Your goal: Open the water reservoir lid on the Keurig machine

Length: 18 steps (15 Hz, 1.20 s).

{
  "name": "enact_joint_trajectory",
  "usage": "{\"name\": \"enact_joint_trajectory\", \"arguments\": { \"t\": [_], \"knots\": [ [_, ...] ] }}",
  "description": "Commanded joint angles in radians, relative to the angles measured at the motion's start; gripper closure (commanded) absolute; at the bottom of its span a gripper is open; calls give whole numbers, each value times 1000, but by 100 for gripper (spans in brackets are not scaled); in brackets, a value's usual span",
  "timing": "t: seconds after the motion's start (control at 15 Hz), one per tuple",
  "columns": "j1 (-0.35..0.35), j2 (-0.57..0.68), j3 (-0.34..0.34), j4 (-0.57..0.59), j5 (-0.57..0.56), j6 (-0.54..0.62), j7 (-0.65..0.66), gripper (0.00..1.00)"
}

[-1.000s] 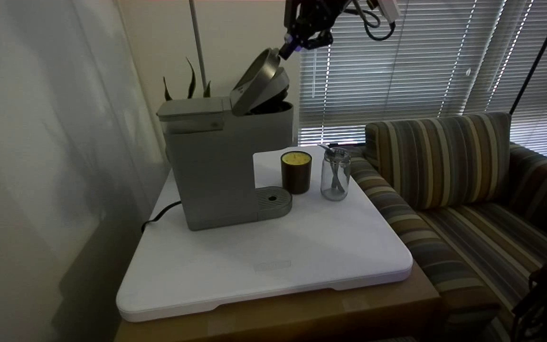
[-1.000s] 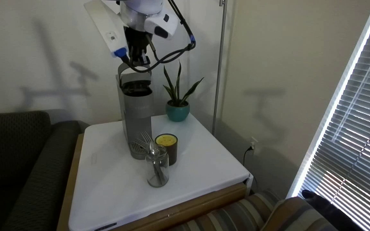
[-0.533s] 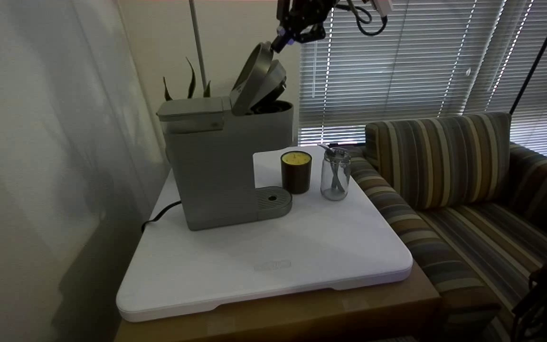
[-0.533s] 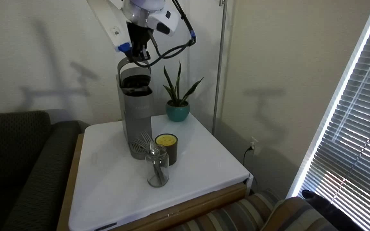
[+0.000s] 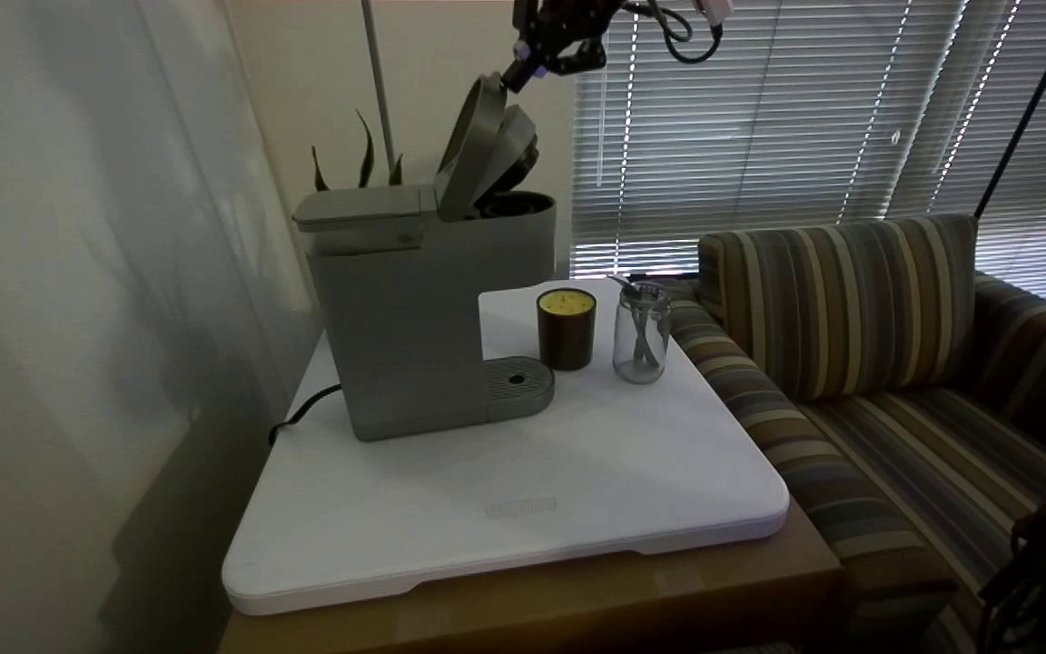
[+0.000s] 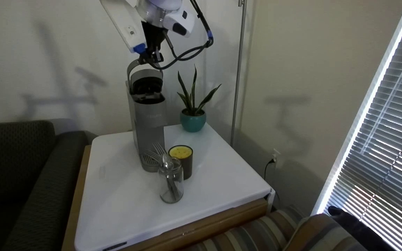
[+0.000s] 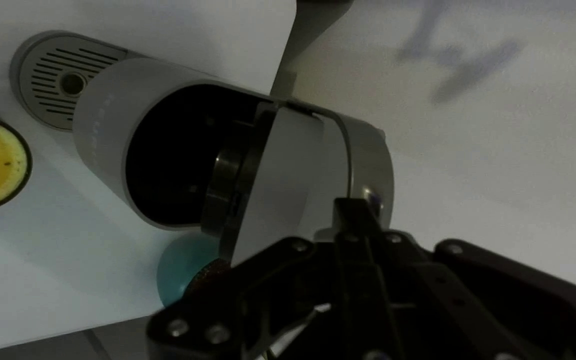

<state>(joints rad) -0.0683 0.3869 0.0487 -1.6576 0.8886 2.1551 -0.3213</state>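
The grey Keurig machine [image 5: 405, 336] stands on the white table; it also shows in an exterior view [image 6: 148, 116] and the wrist view [image 7: 105, 117]. The water reservoir lid [image 5: 358, 205] is the flat grey panel at the machine's rear top and lies flat, closed. It is hidden in the wrist view. The machine's front handle [image 5: 473, 136] and brew head [image 5: 509, 150] are tilted up, showing the dark opening. My gripper [image 5: 511, 82] is shut, its fingertips against the top of the raised handle. In the wrist view the fingertips [image 7: 355, 215] are together over the handle's rim.
A dark candle cup [image 5: 567, 329] and a glass jar with cutlery [image 5: 641, 334] stand in front of the machine. A teal plant pot [image 6: 193, 121] stands beside it. A wall is behind it, and a power cord [image 5: 305, 413] runs from its back.
My gripper has moved up and towards the machine's rear. The handle and brew head have tilted further up and back. The machine has shifted slightly backward. The reservoir lid stays closed.
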Motion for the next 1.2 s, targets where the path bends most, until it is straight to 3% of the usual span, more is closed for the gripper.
{"name": "enact_joint_trajectory", "arguments": {
  "t": [0.0,1.13],
  "knots": [
    [7,63,15,68,-20,-42,-6,100],
    [13,65,13,144,-112,-22,7,100]
  ]
}}
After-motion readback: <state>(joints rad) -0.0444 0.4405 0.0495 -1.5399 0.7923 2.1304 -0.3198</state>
